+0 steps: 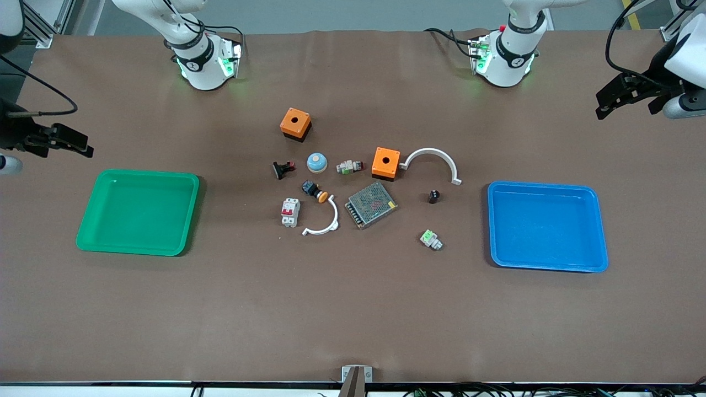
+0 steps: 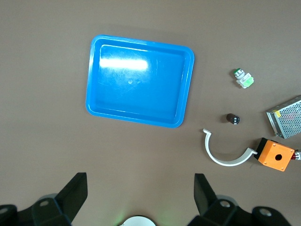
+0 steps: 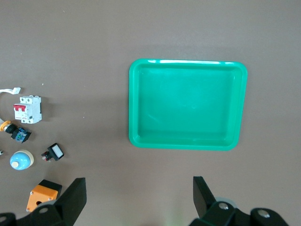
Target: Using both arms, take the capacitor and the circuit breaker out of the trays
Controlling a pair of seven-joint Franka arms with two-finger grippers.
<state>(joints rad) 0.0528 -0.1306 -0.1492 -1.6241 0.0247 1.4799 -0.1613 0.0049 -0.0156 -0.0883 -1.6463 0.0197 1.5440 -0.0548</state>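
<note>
The capacitor point(image 1: 434, 196), a tiny black cylinder, stands on the table between the metal mesh box and the blue tray point(image 1: 547, 226); it also shows in the left wrist view point(image 2: 233, 118). The breaker point(image 1: 290, 212), a light-grey block with red levers, lies beside a white curved clip toward the green tray point(image 1: 138, 212); it shows in the right wrist view point(image 3: 27, 108). My left gripper point(image 1: 620, 99) is open and empty, high over the left arm's end of the table. My right gripper point(image 1: 66, 140) is open and empty, high over the right arm's end.
Two orange boxes point(image 1: 295, 124) point(image 1: 385, 162), a blue dome button point(image 1: 317, 162), a black-and-red switch part point(image 1: 282, 169), a black button part with orange cap point(image 1: 314, 191), a mesh box point(image 1: 370, 204), two white clips point(image 1: 433, 160) point(image 1: 322, 223) and white-and-green connectors point(image 1: 431, 239) point(image 1: 349, 166) lie mid-table.
</note>
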